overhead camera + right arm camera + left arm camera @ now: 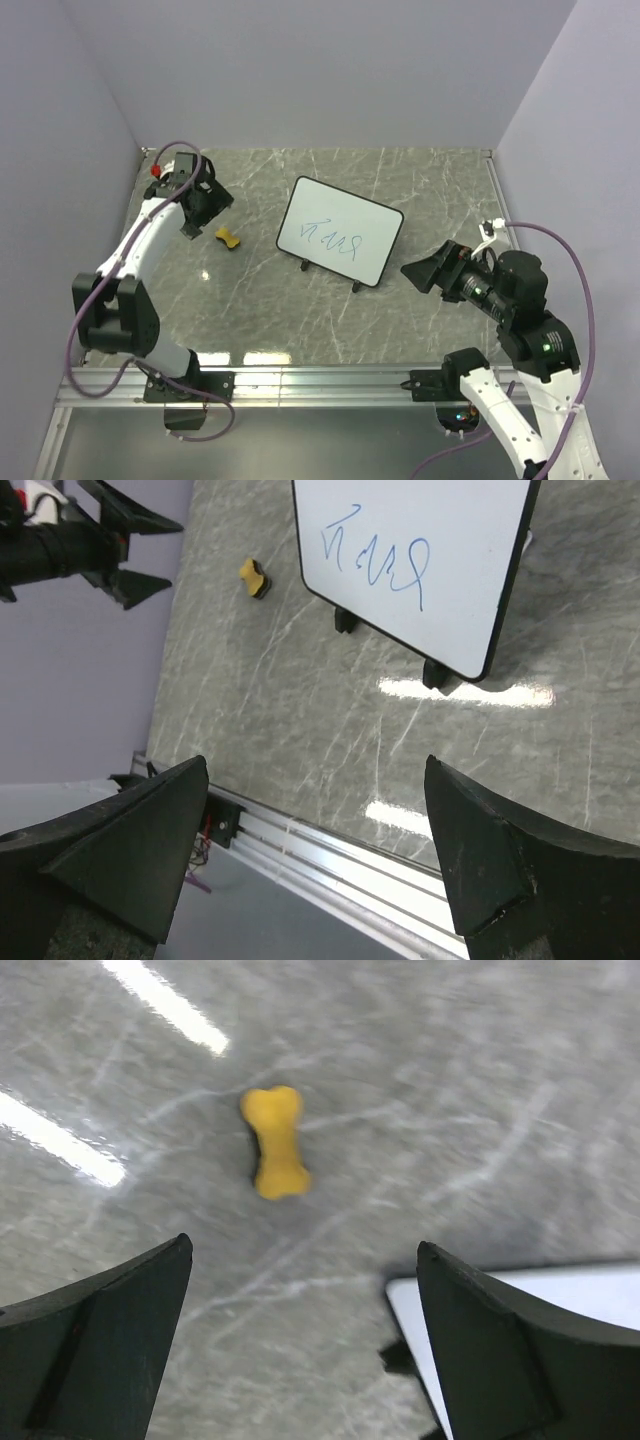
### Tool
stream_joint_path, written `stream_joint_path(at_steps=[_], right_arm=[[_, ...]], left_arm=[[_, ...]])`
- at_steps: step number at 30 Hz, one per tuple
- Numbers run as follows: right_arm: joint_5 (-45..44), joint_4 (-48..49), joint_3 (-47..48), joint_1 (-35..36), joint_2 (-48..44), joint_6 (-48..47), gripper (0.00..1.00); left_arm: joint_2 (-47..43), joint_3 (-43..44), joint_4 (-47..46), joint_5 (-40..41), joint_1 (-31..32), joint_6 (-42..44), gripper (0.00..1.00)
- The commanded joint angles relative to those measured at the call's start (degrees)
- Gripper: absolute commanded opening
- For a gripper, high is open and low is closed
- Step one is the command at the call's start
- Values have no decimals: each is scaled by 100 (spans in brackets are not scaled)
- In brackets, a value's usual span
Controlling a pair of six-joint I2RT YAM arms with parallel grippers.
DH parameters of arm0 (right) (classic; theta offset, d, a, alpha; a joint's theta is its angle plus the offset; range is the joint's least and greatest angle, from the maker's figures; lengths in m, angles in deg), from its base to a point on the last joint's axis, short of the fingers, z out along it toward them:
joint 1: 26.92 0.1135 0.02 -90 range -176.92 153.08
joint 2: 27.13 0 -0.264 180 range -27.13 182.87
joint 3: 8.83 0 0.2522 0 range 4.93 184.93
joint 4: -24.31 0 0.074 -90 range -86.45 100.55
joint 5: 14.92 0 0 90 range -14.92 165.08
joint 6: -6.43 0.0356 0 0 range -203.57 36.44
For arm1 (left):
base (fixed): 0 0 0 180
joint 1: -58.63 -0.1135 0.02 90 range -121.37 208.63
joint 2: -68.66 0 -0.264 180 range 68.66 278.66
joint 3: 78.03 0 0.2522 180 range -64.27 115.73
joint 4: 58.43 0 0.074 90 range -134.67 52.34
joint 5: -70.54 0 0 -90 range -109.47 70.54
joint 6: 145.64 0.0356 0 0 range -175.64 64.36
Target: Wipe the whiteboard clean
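Observation:
The whiteboard stands on little black feet in the middle of the table, with blue scribbles on its face. It also shows in the right wrist view, and one corner shows in the left wrist view. A small yellow eraser piece lies left of the board on the marble top; it also shows in the left wrist view and the right wrist view. My left gripper is open and empty, just above and left of the eraser. My right gripper is open and empty, right of the board.
Lilac walls enclose the table on the left, back and right. An aluminium rail runs along the near edge and also shows in the right wrist view. The left arm's fingers show far off in the right wrist view.

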Motion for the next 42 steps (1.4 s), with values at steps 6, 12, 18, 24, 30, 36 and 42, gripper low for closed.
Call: stream_joint_path(at_steps=[6,12,18,24,30,36,42], right_arm=[[139,-350,-155,165,-350,-142,95],[-326,-702,328,209,-148,-547,95],[-363,-888,277,209,-42,-618,95],[-512,-879,232,209,133,-688,95],[-503,-703,153,209,405,-652,95],[-547,-554,162,209,651,-679,94],[-582,-440,162,209,827,-714,94]], left_arm=[[-496,93,284,266,421,-419,95],[23,93,399,574,641,-648,89],[471,330,250,662,729,-710,83],[946,524,207,767,738,-569,84],[1315,646,189,768,738,-446,84],[1579,761,83,820,738,-376,82],[1860,823,-13,785,668,-253,77]])
